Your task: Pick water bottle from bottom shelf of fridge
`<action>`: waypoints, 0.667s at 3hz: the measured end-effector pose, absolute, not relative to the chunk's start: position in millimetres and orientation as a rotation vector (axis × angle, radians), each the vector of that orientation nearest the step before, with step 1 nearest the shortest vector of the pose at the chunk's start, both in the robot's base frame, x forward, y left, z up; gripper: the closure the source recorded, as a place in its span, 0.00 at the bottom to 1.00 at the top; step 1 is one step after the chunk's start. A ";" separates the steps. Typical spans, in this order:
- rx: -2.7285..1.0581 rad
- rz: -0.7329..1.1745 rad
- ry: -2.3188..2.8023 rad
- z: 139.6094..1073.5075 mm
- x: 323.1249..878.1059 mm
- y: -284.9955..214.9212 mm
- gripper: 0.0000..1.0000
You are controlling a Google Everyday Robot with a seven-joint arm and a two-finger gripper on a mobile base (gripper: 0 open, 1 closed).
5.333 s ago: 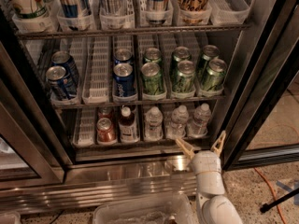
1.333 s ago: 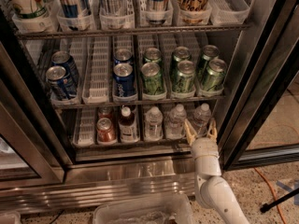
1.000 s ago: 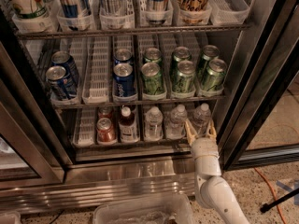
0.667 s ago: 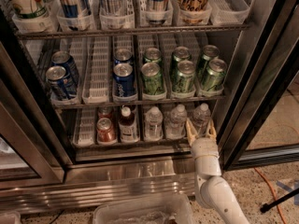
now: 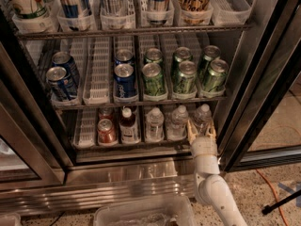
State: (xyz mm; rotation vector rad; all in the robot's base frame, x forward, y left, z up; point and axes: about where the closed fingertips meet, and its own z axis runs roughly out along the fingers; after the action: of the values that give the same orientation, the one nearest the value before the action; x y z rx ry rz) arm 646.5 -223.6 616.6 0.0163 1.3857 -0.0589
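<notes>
The white arm (image 5: 214,192) reaches to the fridge's (image 5: 141,171) bottom shelf (image 5: 87,126). There the pincer (image 5: 201,130) stands open, its fingers (image 5: 191,129) either side of the rightmost water bottle (image 5: 202,114). Further left along the shelf stand a dark-liquid bottle (image 5: 127,125) and a red can (image 5: 106,131).

Gripper (image 5: 201,130) low at right end of bottom shelf (image 5: 85,130), front edge, at rightmost water bottle (image 5: 203,114). Leftward along the row: clear bottles (image 5: 154,124), dark bottle (image 5: 127,124), red can (image 5: 106,131).

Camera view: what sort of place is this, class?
Likely a shop or canteen drinks fridge: glass doors, rows of cans. The end effector is at the rightmost water bottle on the bottom shelf.
</notes>
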 end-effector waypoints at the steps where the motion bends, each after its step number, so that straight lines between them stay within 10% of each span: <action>1: 0.030 -0.066 1.385 611.1 663.3 -224.4 0.36; 2: 0.040 -0.071 1.371 610.6 674.5 -225.0 0.53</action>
State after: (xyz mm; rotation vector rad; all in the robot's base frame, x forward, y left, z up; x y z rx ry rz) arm 674.5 -225.0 610.6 0.0404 1.3711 -0.0713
